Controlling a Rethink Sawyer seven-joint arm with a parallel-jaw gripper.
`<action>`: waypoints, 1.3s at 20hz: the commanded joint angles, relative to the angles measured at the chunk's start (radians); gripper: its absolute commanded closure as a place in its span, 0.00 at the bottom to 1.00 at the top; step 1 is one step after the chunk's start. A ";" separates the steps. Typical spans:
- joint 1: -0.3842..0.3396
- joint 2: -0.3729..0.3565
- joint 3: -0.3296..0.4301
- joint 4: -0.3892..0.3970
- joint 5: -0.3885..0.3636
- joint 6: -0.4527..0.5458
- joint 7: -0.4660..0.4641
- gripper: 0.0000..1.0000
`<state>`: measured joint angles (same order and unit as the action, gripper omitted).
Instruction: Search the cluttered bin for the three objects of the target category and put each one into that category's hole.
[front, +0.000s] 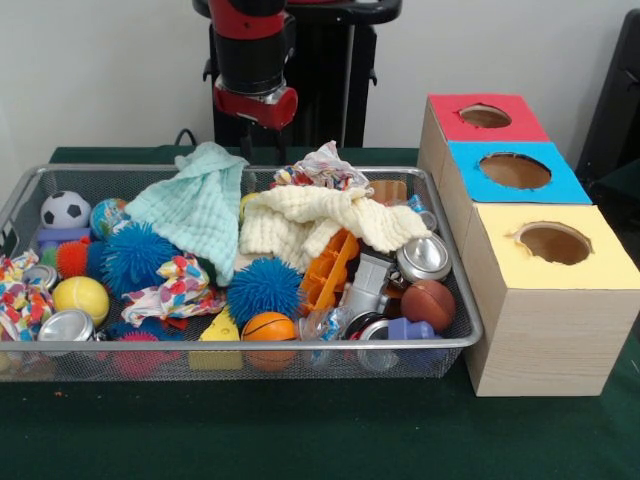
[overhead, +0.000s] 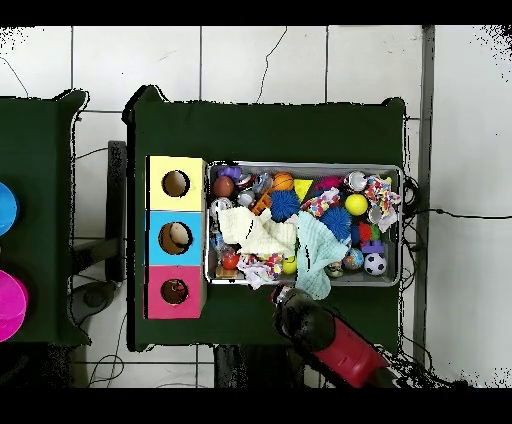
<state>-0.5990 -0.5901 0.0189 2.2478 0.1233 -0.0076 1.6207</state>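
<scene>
The silver wire-mesh bin (front: 440, 205) is filled with spiky blue balls (front: 262, 288), a crushed silver can (front: 424, 258) and cream knitted cloth (front: 300, 220), beside the three-holed wooden box (front: 545, 330); the gripper is open.

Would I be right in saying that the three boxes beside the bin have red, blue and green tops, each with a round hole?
Not quite: the third box has a yellow top, not green, as the front view shows. The red box and blue box are as you say, each with a round hole, beside the bin.
</scene>
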 joint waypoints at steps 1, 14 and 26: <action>-0.076 -0.029 0.257 -0.163 -0.031 -0.216 0.252 0.00; 0.041 0.010 0.085 -0.249 -0.038 -0.356 0.221 0.00; 0.066 0.050 0.020 -0.304 -0.081 -0.442 0.191 0.00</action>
<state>-0.5266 -0.5479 0.0041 2.2484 0.0360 -0.1541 1.6205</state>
